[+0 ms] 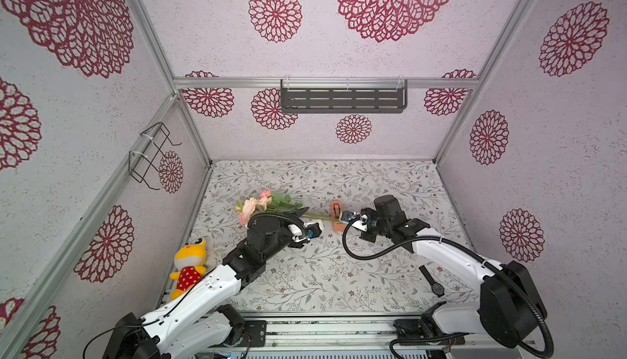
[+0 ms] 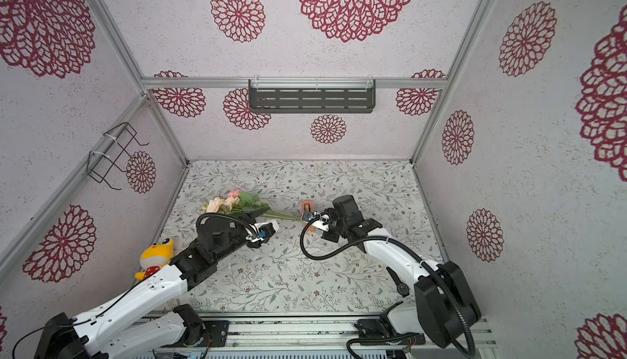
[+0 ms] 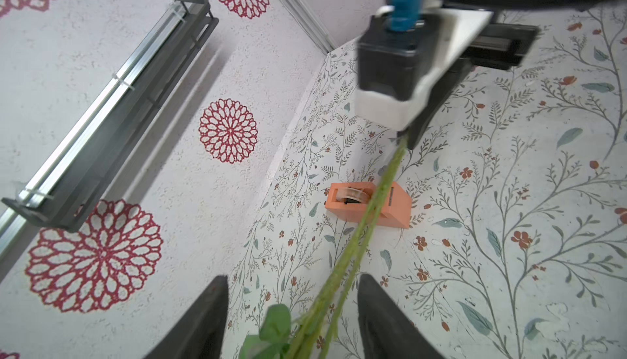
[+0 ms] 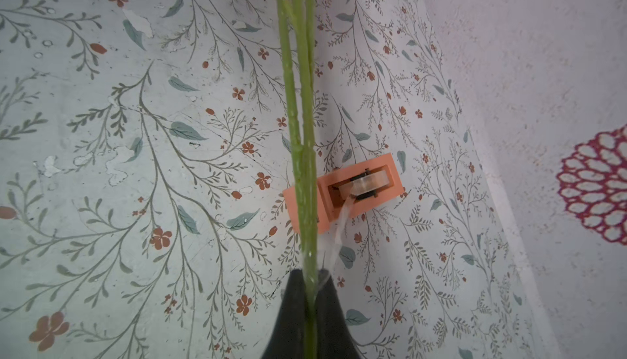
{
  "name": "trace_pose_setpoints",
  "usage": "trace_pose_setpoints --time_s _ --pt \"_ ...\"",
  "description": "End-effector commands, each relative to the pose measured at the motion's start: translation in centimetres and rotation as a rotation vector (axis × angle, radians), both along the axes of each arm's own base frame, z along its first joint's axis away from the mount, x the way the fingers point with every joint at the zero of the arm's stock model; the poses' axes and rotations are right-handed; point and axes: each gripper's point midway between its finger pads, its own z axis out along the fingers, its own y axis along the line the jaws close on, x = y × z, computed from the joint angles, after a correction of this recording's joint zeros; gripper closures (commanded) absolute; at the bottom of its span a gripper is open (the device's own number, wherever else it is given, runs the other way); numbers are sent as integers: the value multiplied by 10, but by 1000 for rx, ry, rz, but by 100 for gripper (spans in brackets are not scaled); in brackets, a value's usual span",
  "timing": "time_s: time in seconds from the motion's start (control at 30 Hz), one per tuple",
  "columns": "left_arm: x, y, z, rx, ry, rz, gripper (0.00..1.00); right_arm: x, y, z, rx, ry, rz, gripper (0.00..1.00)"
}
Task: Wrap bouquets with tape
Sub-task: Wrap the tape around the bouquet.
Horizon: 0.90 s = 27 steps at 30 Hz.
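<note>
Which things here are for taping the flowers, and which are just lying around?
For the job:
bouquet, stems pinched by the shut right gripper
tape in its orange dispenser
open left gripper around the stems

Just lying about:
yellow plush toy
black wristwatch
grey wall shelf
wire rack
</note>
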Motion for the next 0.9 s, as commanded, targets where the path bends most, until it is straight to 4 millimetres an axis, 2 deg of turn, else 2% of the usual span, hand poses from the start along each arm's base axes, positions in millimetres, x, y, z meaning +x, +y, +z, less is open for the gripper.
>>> trace_pose_setpoints --time_s 0.0,0.07,0.2,0.4,0.57,0.67,0.87 --pt "3 -9 4 -62 107 -81 27 12 11 41 11 -341 33 100" --pt "7 -17 -5 -2 173 -116 19 12 11 45 -6 -460 17 100" --pt "6 -34 -39 123 344 -216 20 8 10 61 20 -630 -4 100" --pt "0 -46 -86 198 541 -299 24 -7 13 69 45 -824 -1 100" --pt "3 -52 -104 251 668 -320 23 -14 15 63 -12 -918 8 100" --pt "6 -57 -111 271 698 -343 24 -19 16 66 9 -984 -3 100" --pt "1 -57 -123 324 799 -389 35 -25 10 69 -9 -1080 -36 100"
